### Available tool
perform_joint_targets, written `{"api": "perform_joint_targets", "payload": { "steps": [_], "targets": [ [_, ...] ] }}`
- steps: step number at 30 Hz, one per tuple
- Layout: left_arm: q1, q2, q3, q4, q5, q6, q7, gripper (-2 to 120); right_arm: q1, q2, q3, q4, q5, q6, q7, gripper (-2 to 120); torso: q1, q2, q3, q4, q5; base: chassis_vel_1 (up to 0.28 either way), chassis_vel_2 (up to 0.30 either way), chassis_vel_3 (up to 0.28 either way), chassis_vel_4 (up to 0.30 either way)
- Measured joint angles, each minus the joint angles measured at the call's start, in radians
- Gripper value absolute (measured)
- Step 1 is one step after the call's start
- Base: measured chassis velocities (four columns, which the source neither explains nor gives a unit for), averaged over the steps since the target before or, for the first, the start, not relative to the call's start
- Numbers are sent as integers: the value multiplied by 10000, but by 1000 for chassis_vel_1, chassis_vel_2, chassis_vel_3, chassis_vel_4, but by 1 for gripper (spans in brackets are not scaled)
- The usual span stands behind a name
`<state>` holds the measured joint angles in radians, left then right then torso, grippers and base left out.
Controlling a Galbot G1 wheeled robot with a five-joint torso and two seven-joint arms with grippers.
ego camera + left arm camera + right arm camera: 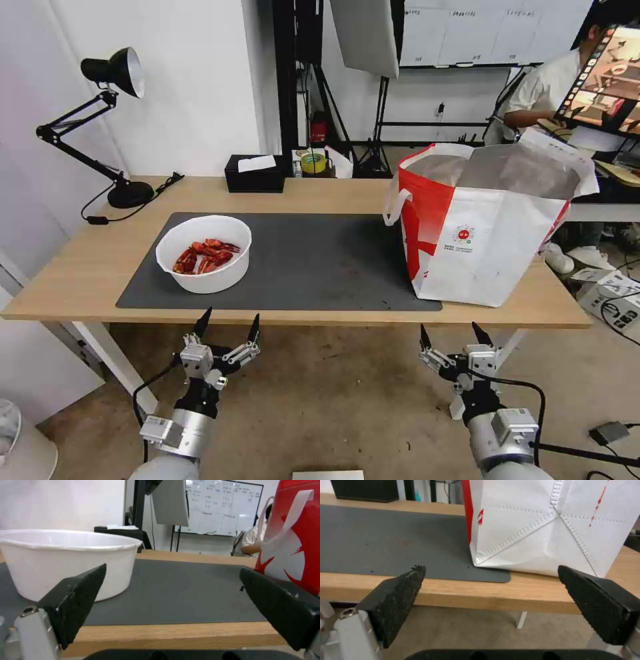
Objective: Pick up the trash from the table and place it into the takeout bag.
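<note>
The trash is a white round bowl (204,253) of red crayfish shells, standing on the left part of the dark grey mat (313,260) on the light-wood table (80,267). The left wrist view shows the bowl (66,560) close ahead. The white-and-red takeout bag (483,223) stands open at the table's right end, its foil lining showing; the right wrist view shows its lower corner (546,530). My left gripper (228,322) is held open just short of the table's front edge, in front of the bowl. My right gripper (453,335) is held open just short of the edge, in front of the bag.
A black desk lamp (110,127) stands at the back left corner. A black tissue box (255,173) and a yellow tape roll (312,162) sit at the back edge. A seated person and a monitor (603,80) are behind the bag.
</note>
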<state>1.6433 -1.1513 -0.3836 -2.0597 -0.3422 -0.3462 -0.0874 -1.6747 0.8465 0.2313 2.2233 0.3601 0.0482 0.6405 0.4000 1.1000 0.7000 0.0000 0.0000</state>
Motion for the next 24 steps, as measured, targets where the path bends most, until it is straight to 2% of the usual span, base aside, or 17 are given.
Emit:
{"api": "perform_joint_targets", "payload": {
  "steps": [9, 17, 24],
  "targets": [
    [-85, 200, -254, -171, -227, 59, 0, 100, -3, 4, -8, 10, -26, -28, 4, 100, -1, 0, 0, 1, 0, 0, 0, 0, 0],
    [-442, 812, -996, -700, -1118, 702, -292, 100, 3, 3, -10, 12, -27, -28, -5, 100, 0, 0, 1, 3, 1, 0, 0, 0, 0],
    [-1240, 2140, -1538, -1199, -2786, 2509, -1409, 100, 8, -2, -11, 13, -26, -29, -15, 100, -1, 0, 1, 3, 0, 0, 0, 0, 0]
  ]
}}
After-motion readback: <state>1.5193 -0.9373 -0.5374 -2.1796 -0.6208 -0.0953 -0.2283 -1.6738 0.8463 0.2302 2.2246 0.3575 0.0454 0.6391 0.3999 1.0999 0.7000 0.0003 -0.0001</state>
